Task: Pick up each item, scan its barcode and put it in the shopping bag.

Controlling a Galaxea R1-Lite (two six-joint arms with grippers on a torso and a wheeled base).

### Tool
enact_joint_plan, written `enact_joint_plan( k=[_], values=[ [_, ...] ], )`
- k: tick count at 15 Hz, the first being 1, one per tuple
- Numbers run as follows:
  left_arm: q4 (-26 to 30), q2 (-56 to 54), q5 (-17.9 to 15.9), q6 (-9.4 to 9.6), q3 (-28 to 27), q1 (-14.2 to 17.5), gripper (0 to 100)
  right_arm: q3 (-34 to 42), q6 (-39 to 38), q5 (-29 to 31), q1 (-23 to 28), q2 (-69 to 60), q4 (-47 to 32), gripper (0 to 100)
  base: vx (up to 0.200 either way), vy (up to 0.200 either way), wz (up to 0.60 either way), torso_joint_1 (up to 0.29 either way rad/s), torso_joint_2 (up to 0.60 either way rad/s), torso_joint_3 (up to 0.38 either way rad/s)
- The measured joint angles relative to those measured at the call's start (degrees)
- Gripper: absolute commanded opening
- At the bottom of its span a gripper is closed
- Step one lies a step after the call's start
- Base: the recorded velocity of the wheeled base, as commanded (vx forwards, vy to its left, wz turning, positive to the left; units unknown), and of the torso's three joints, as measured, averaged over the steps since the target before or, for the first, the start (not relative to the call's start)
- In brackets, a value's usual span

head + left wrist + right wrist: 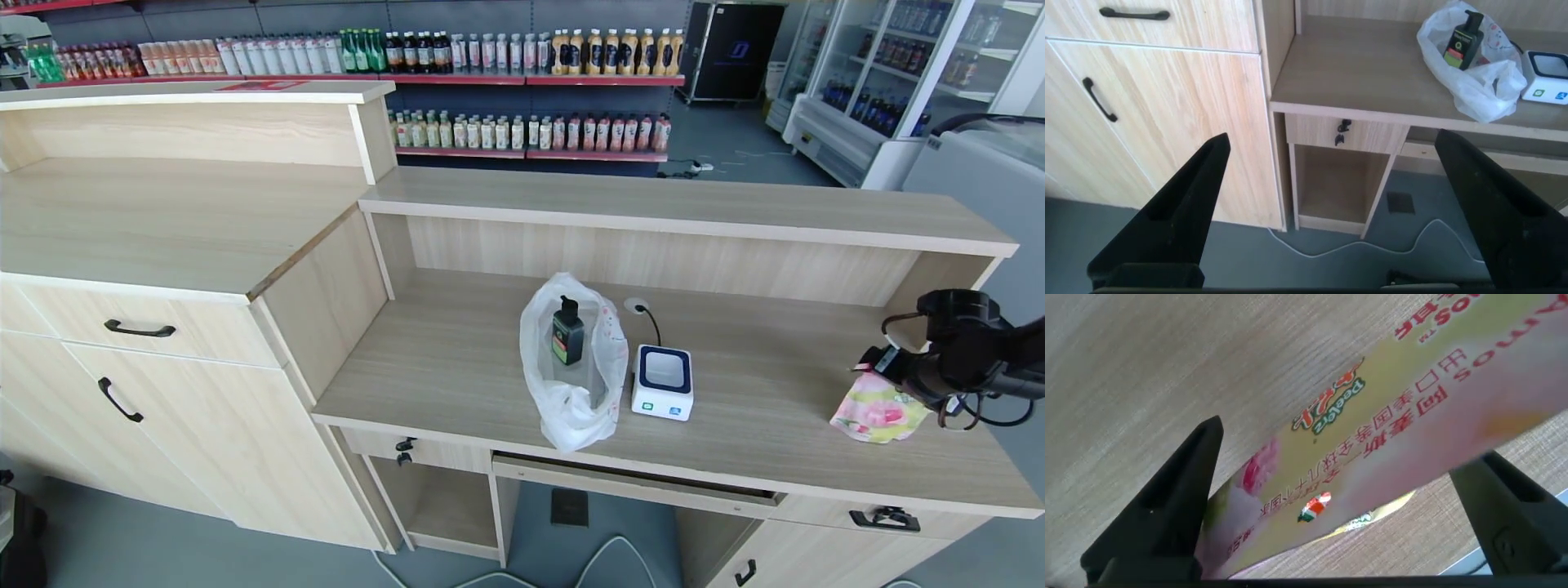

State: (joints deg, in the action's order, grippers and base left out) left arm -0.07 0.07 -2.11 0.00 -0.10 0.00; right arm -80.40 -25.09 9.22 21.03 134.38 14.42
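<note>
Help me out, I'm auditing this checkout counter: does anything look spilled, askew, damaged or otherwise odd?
Nothing stands out. The bottle stands upright in the shopping bag beside the scanner; the packet sits near the counter's right end, between the right gripper's fingers.

Pale wood-grain counter (457, 367) is finished matt. Translucent white shopping bag (575, 408) is formed of thin crinkled plastic. Pink flowered packet (878, 412) is wrapped in glossy film.

Wood counter (457, 359); drink shelves (522, 80) behind; glass fridges (865, 73) right; grey floor (735, 139).
</note>
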Motion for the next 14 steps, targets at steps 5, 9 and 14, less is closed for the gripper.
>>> enact_joint_plan(
  k=[5, 9, 14],
  values=[
    [0.0, 0.0, 0.0, 0.00, 0.0, 0.0, 100, 1.1, 2.8, 0.3, -0.2, 0.5, 1.2, 0, 0.000, 0.000, 0.00, 0.000, 0.00, 0.000],
    [0.0, 0.0, 0.0, 0.00, 0.0, 0.0, 100, 3.5, 9.5, 0.5, -0.2, 0.1, 3.6, 0, 0.000, 0.000, 0.00, 0.000, 0.00, 0.000],
    [0.0, 0.0, 0.0, 0.00, 0.0, 0.0, 100, 8.4, 12.5, 0.6, -0.4, -1.8, 5.0, 0, 0.000, 0.000, 0.00, 0.000, 0.00, 0.000]
  ],
)
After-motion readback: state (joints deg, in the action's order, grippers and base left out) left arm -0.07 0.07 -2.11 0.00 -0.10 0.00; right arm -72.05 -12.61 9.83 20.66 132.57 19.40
